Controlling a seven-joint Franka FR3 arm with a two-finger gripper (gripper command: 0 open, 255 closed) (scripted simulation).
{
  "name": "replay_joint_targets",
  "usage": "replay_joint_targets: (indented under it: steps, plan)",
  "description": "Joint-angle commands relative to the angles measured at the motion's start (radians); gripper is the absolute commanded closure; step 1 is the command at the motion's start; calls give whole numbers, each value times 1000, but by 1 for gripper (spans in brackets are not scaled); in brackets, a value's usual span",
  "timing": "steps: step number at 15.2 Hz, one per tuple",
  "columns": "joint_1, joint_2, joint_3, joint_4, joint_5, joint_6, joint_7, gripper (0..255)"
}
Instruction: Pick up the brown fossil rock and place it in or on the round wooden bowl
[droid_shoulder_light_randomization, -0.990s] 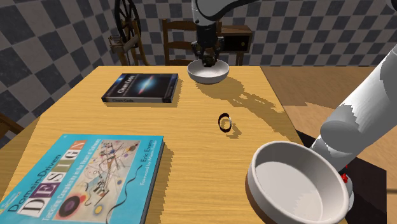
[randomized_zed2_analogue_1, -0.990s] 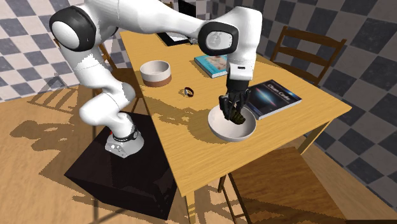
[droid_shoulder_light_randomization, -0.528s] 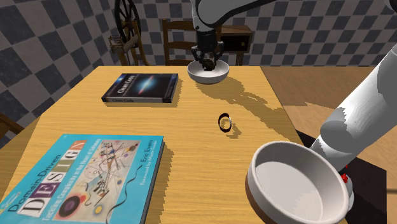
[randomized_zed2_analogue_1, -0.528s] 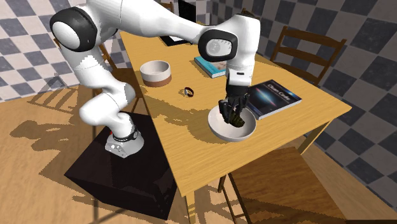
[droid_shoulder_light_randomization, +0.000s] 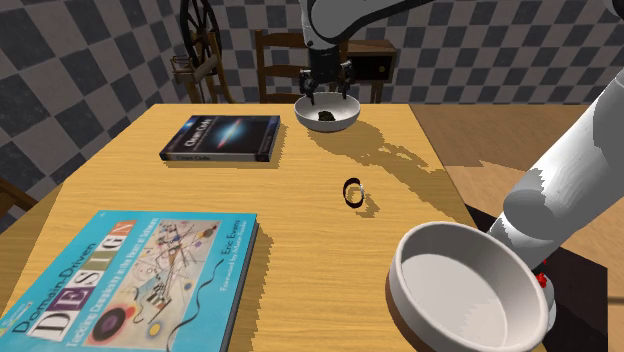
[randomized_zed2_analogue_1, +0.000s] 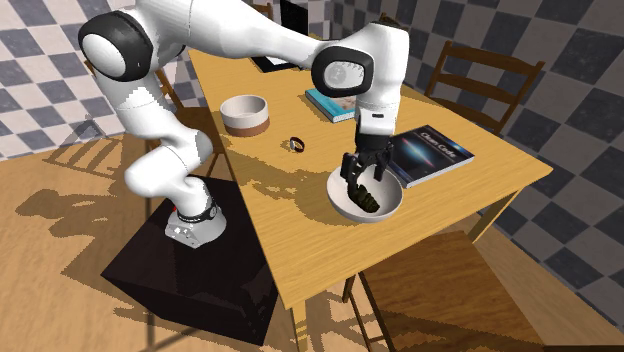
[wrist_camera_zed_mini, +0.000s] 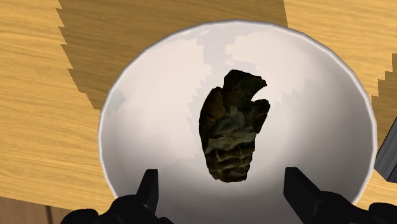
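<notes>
Fingers (wrist_camera_zed_mini: 148, 191) hang apart over the brown rock (wrist_camera_zed_mini: 232, 124) in the white bowl (wrist_camera_zed_mini: 143, 118), its length crosswise to them.

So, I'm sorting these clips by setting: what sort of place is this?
Probably a dining room in a house: a wooden table with books on it, wooden chairs beside it, and a checkered wall behind.

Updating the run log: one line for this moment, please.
gripper: open, above white bowl | fossil rock: lying in bowl, unheld | placement: done
</notes>
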Motion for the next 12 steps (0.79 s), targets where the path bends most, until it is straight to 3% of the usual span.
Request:
replay_joint_targets:
  steps: [1,5,12]
  plan:
    - [0,0,0,0,0,0,0,0]
    - [9,-9,10,115,10,-125,-7,0]
    - [9,-9,10,115,11,-125,-7,0]
